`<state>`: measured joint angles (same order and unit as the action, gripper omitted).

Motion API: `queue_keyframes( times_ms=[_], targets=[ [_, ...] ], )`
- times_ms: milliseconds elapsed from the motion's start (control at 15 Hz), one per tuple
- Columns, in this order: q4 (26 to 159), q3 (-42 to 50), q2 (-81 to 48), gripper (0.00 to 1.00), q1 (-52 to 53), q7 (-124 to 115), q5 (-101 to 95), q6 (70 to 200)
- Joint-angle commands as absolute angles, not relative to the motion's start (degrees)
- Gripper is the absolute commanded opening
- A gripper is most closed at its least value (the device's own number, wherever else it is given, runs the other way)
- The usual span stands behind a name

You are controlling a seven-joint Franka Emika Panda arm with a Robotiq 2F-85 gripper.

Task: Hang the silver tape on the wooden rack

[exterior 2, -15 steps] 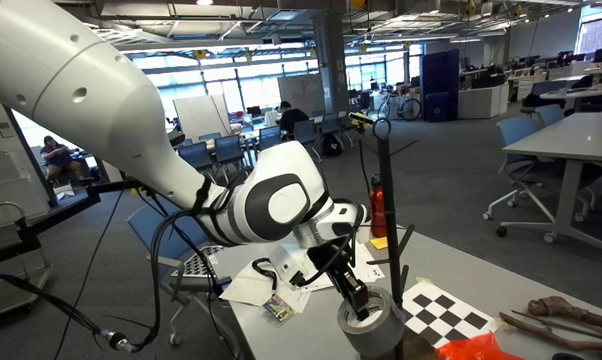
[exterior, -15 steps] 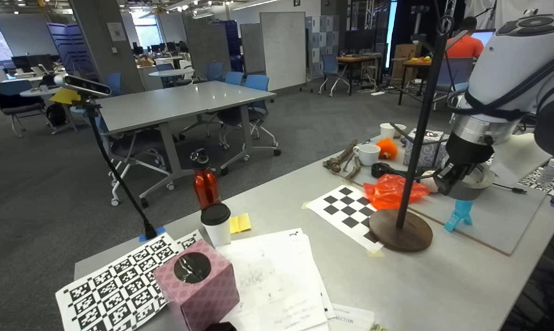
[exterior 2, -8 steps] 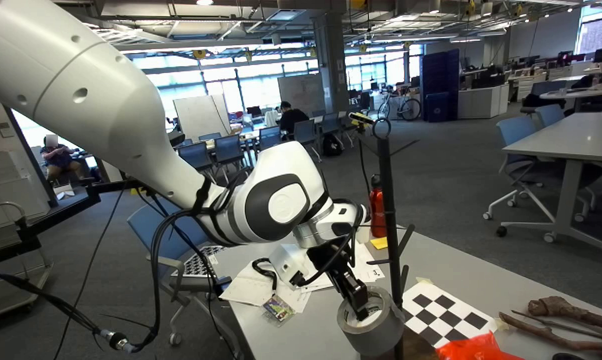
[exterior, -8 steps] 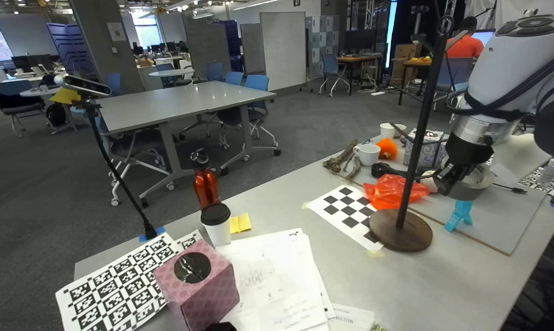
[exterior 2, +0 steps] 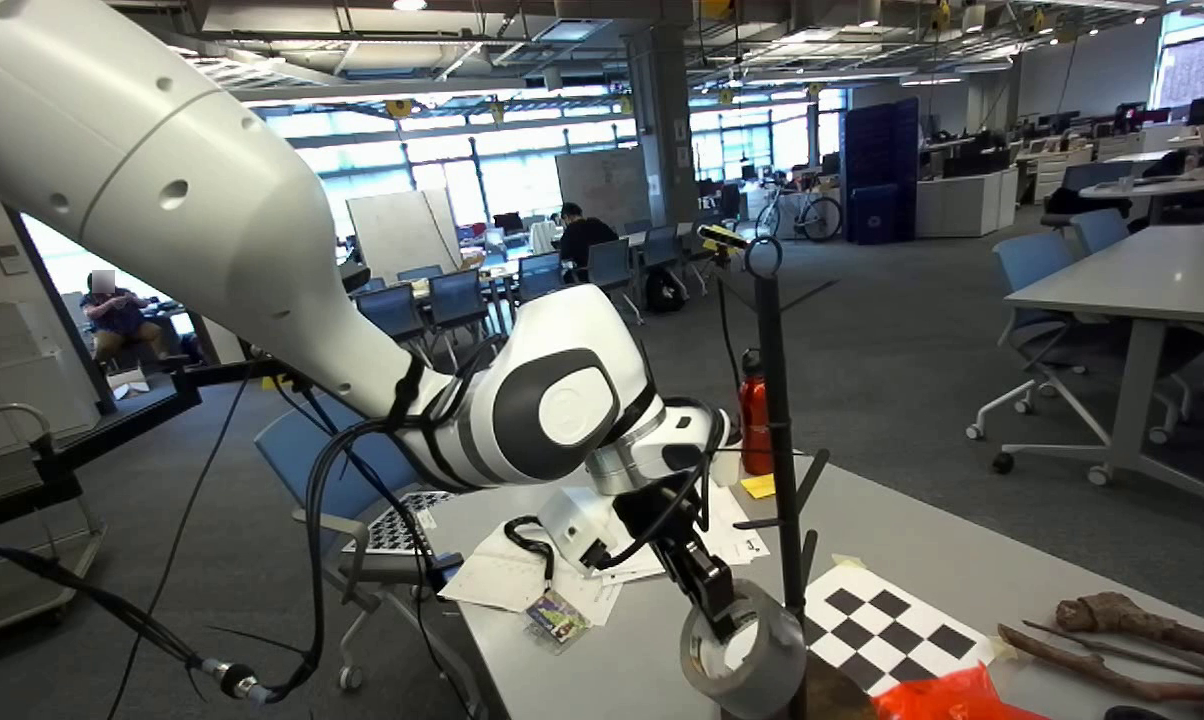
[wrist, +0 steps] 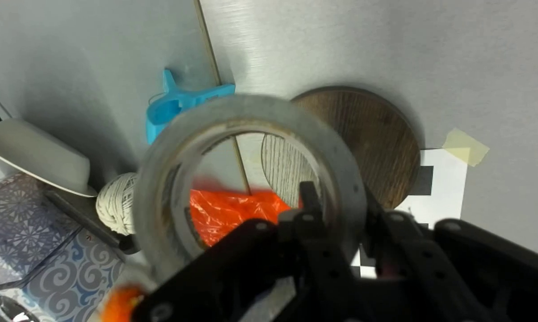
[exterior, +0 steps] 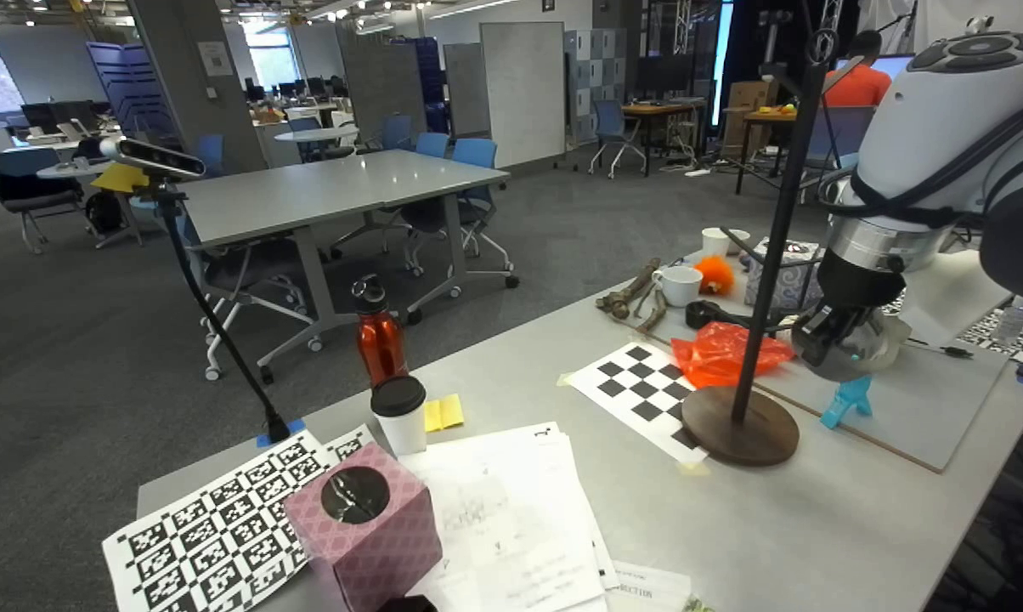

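The gripper (wrist: 341, 201) pinches the silver tape (exterior 2: 776, 656) by its wall, near the wooden rack (exterior 2: 777, 400); from here, I'd raise it, align its hole with a peg (exterior 2: 757, 523), slide squarely.

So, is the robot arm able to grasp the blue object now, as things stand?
Probably not: its end effector is closed on the silver tape, which would likely have to be released before the blue object could be gripped.

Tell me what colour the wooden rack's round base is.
The rack's base is dark brown with streaky wood grain, seen best in the wrist view.
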<state>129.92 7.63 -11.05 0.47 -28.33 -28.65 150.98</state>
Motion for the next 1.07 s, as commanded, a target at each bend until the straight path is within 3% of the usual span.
queue_keyframes(
  times_ms=[0, 400, 1000],
  targets=[
    [128.38, 7.91, -11.63, 0.57, 1.3, -27.63, -27.13, 149.56],
    [127.75, 7.92, -11.9, 1.0, 1.36, -27.6, -27.15, 149.32],
    [128.92, 8.68, -10.01, 1.0, 2.6, -33.24, -30.61, 143.23]
  ],
)
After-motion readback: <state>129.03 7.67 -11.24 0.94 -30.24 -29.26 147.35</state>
